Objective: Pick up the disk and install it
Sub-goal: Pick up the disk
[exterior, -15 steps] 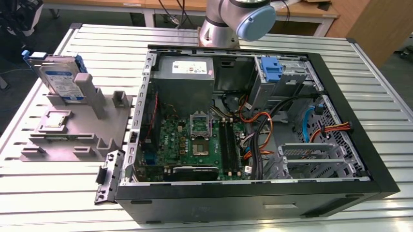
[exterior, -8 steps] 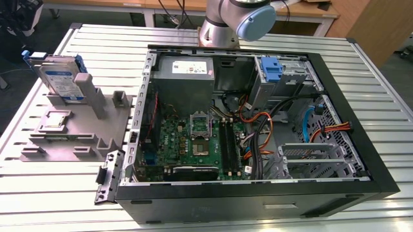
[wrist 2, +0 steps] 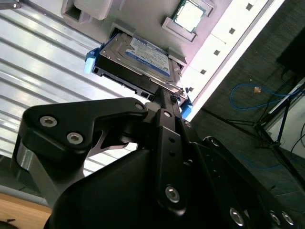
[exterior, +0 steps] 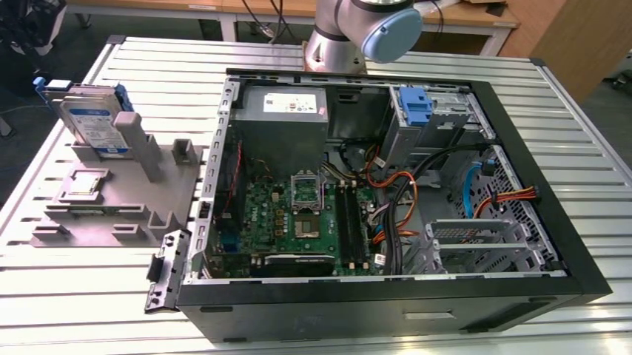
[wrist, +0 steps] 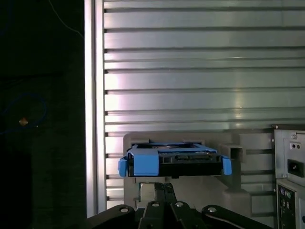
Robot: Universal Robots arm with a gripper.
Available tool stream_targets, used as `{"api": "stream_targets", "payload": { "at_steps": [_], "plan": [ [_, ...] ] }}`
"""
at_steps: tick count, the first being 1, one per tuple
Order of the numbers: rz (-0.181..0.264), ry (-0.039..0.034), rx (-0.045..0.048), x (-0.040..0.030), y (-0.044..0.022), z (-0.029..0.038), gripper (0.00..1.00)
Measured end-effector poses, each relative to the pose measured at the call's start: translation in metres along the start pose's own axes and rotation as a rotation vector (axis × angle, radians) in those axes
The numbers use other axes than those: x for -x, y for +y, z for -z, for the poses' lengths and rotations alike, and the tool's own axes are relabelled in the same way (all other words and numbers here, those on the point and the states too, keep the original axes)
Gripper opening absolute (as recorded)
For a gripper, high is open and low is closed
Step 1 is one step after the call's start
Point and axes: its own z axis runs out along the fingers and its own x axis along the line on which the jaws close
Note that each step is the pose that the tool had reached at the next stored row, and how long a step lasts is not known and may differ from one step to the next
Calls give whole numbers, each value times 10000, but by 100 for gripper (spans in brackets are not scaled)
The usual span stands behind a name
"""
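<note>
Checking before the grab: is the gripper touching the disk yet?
Apart. In the exterior view the disk stands in its grey holder with the closed gripper just above it.

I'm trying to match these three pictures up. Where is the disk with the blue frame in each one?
Exterior view: the disk stands in the grey holder at the exterior view's left, outside the computer case.
Second wrist view: the disk sits in the holder, label facing the camera.
First wrist view: the disk is edge-on, blue frame toward the camera.
Shared landmark: the grey holder under it.
</note>
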Motion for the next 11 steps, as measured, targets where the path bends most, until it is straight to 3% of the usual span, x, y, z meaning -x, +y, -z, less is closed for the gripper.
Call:
{"api": "stream_targets", "payload": {
  "at_steps": [6, 11],
  "plan": [
    [681, 28, 11, 0, 0, 0, 10],
    [754, 32, 12, 0, 0, 1, 10]
  ]
}}
